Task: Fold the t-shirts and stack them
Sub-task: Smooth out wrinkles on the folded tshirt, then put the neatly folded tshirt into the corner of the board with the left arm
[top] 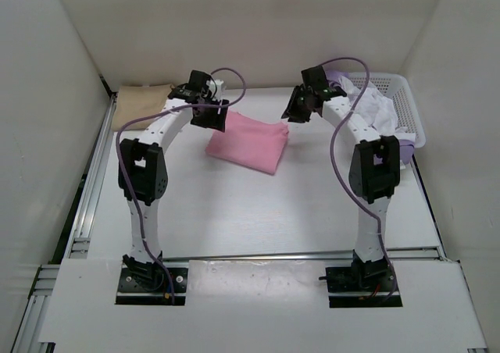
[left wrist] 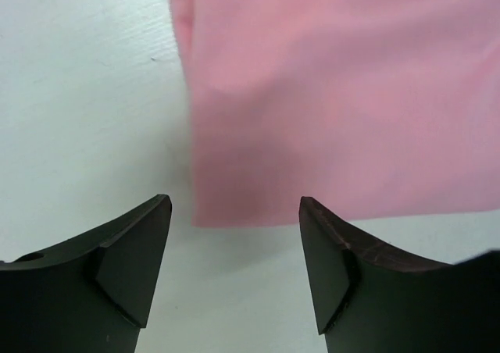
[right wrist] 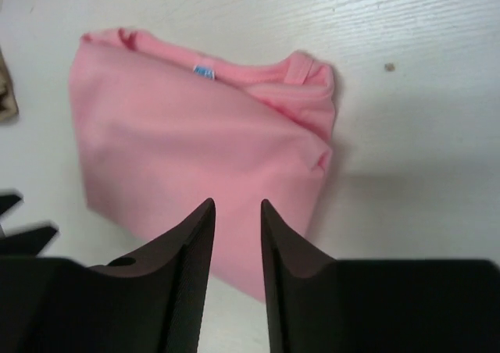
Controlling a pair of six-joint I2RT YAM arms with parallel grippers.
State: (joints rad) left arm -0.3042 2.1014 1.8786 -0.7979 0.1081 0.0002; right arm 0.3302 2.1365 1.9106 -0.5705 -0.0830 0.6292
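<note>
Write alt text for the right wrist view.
A folded pink t-shirt lies on a white table, collar label showing at its far edge. The right claw hangs over its near edge, fingers slightly apart, gripping nothing.

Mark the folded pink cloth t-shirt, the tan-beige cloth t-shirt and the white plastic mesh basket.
Folded pink cloth t-shirt (top: 248, 142), top external view, its centre.
Tan-beige cloth t-shirt (top: 141, 105), top external view, its centre.
White plastic mesh basket (top: 408, 107), top external view, right wall.

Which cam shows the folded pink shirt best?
Right wrist: nearly the whole pink shirt, collar and label visible. Top external shows it small, one corner behind the left gripper. Left wrist shows only one corner.
</note>
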